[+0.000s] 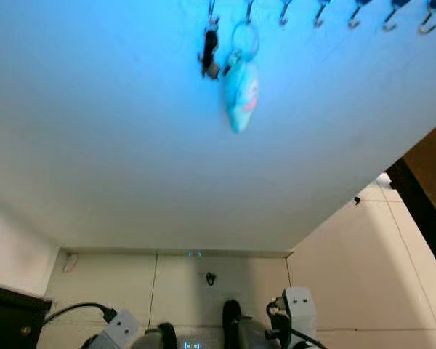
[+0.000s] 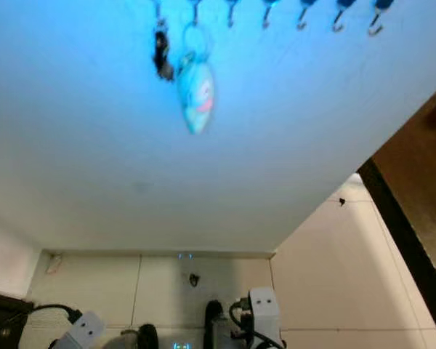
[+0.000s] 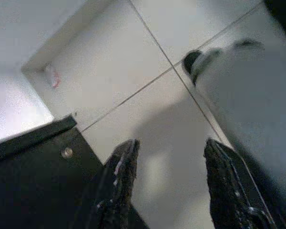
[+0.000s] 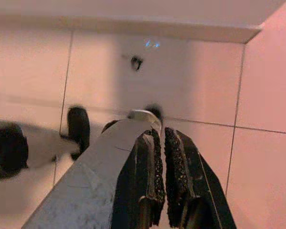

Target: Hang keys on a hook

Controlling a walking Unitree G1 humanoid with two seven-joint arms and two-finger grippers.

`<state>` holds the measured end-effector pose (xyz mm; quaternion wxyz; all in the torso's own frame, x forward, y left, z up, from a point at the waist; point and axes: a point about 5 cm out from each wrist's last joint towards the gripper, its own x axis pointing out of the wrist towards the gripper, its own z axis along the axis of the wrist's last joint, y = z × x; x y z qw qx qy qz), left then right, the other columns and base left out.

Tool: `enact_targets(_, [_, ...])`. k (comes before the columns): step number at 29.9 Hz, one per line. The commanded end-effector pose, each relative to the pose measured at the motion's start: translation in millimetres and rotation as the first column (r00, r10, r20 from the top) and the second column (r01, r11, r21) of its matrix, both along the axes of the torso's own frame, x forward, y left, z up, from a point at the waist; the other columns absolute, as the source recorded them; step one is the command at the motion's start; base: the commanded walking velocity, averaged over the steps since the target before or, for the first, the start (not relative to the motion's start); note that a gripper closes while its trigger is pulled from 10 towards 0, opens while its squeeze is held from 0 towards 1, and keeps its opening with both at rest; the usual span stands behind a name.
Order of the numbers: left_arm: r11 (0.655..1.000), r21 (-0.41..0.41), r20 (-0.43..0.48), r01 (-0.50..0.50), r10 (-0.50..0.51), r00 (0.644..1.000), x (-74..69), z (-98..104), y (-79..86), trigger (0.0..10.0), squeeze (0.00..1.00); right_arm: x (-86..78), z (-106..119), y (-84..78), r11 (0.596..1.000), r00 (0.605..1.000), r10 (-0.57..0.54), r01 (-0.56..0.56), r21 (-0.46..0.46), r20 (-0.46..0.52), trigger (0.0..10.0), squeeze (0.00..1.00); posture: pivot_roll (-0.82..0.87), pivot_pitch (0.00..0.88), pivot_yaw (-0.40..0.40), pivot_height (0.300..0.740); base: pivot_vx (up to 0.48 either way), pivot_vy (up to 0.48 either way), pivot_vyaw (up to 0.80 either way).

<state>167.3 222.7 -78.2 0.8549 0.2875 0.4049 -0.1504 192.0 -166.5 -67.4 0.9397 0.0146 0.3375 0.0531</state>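
A row of metal hooks (image 1: 319, 14) runs along the top of the white wall. From one hook (image 1: 248, 9) hangs a key ring (image 1: 245, 38) with a pale blue plush charm (image 1: 241, 91). Beside it a black fob (image 1: 209, 51) dangles from the neighbouring hook. Both arms hang low by my body, far below the hooks. In the left wrist view my left gripper (image 3: 171, 145) is open over the floor tiles with nothing between its fingers. My right gripper (image 4: 162, 132) points down at the floor, shut and holding nothing.
A dark cabinet (image 1: 11, 313) stands low on the left, against the wall. The dark edge of a brown tabletop runs down the right side. Pale floor tiles (image 1: 349, 247) stretch to the right. A small dark object (image 1: 211, 278) lies on the floor near the skirting.
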Motion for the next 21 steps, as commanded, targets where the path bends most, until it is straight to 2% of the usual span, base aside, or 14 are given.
enact_targets(1, [1.0,-0.007,-0.059,-0.01,0.009,0.998,-17.1,-8.5,-2.2,10.0,0.0,-7.0,-4.9,-0.3,1.0,1.0,0.002,-0.002,-0.009,-0.025,10.0,0.0,-0.15,0.153,0.035,0.74,-0.476,0.0,0.0])
enact_targets(14, [1.0,-0.012,-0.052,-0.005,0.005,0.999,-14.2,-7.9,-4.9,10.0,0.0,-2.4,-3.5,-2.2,1.0,1.0,0.008,-0.008,-0.029,0.0,10.0,0.0,-0.15,0.144,0.03,0.74,-0.471,0.0,0.0])
enact_targets(20, [1.0,-0.02,-0.024,-0.015,0.014,1.0,-13.4,-6.9,-5.6,10.0,0.0,6.2,2.2,-2.8,0.999,0.999,0.01,-0.008,-0.041,0.048,10.0,0.0,-0.15,0.144,0.029,0.74,-0.382,0.0,0.0])
enact_targets(21, [0.998,-0.049,0.011,-0.046,0.047,0.999,-13.0,-5.5,-6.3,10.0,0.0,15.9,9.5,-4.0,0.999,0.995,-0.009,0.012,-0.031,0.102,10.0,0.0,-0.15,0.146,0.029,0.74,0.0,0.0,0.0])
